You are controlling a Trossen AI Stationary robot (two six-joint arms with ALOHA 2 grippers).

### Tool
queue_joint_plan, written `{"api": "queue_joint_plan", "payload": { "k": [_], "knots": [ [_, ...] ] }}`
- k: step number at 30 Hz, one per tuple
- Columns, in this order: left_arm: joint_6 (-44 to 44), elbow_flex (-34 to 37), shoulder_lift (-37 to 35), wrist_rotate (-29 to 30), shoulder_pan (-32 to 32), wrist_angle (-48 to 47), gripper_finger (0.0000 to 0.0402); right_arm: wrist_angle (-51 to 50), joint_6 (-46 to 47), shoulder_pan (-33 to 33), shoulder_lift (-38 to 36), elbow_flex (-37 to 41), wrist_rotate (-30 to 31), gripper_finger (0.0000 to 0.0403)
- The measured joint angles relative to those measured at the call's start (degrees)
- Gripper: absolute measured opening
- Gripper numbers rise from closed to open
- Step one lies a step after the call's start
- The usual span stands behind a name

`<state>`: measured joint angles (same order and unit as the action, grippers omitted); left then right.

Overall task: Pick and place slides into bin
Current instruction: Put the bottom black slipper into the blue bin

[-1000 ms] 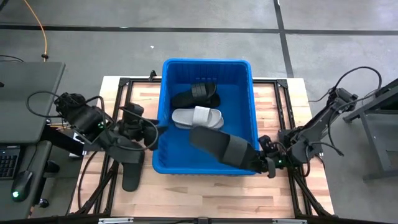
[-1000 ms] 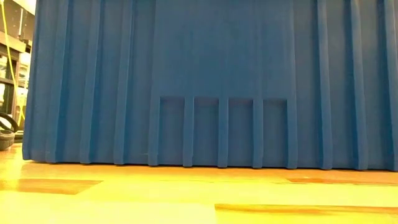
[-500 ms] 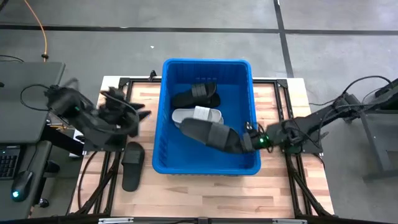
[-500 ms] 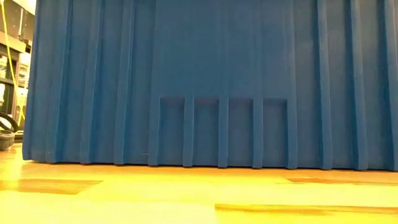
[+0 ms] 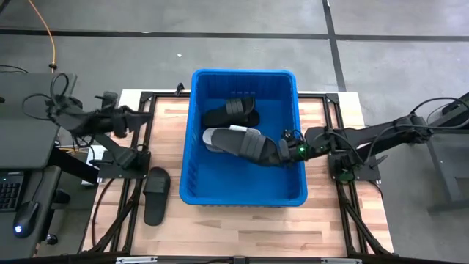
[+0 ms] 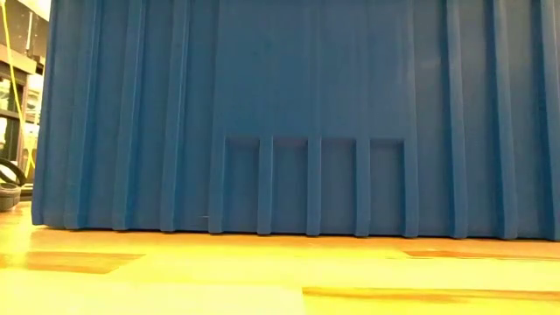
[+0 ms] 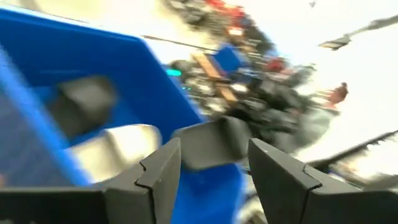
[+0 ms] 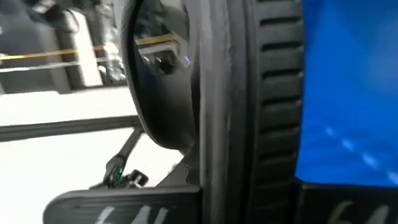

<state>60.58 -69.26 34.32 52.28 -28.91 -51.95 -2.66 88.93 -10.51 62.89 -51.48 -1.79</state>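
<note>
Overhead light: even, soft, with faint shadows.
Low view: warm yellow glare on the desk [image 6: 262,271].
Left wrist: heavy motion blur, washed-out white toward 2 o'clock.
Right wrist: close, soft focus.

From the high view we look straight down on the whole wooden surface [image 5: 242,220], with the blue bin [image 5: 244,192] near the middle and an arm entering from each side. In the low view we sit at surface height, pressed so near the bin's ribbed wall [image 6: 297,114] that it fills nearly everything, with a strip of the surface [image 6: 262,271] below. The left wrist view faces past its own two dark fingers [image 7: 158,171] toward the bin [image 7: 37,56], seen from outside. The right wrist view sits very close to a black slide [image 8: 230,106] beside a blue wall [image 8: 348,93]. All four views share the bin.
</note>
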Motion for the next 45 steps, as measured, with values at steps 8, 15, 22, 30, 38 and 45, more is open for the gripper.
{"api": "queue_joint_plan", "payload": {
  "k": [8,15,22,30,38,45],
  "knots": [
    [-12.5,13.5,-7.5,-6.2,0.0,21.9,0.0161,-23.1,3.1,3.2,1.3,-9.8,-10.3,0.0018],
    [-13.2,13.9,-7.2,-6.2,0.0,22.0,0.0161,-31.1,0.8,6.0,10.0,-18.9,-18.6,0.0018],
    [-12.5,13.9,-7.2,-6.2,0.0,22.3,0.0161,-31.4,-3.7,6.8,22.3,-24.6,-25.2,0.0018],
    [-10.0,13.9,-7.2,-6.4,0.0,22.4,0.0161,-31.1,-4.3,7.5,33.1,-31.9,-22.4,0.0017],
    [-9.3,13.9,-7.2,-6.4,0.0,22.4,0.0161,-31.7,-5.3,8.0,41.1,-32.9,-23.1,0.0016],
    [-9.3,13.9,-7.2,-6.4,0.0,22.4,0.0161,-35.3,-9.7,9.9,43.9,-32.9,-22.6,0.0016]
  ]
}}
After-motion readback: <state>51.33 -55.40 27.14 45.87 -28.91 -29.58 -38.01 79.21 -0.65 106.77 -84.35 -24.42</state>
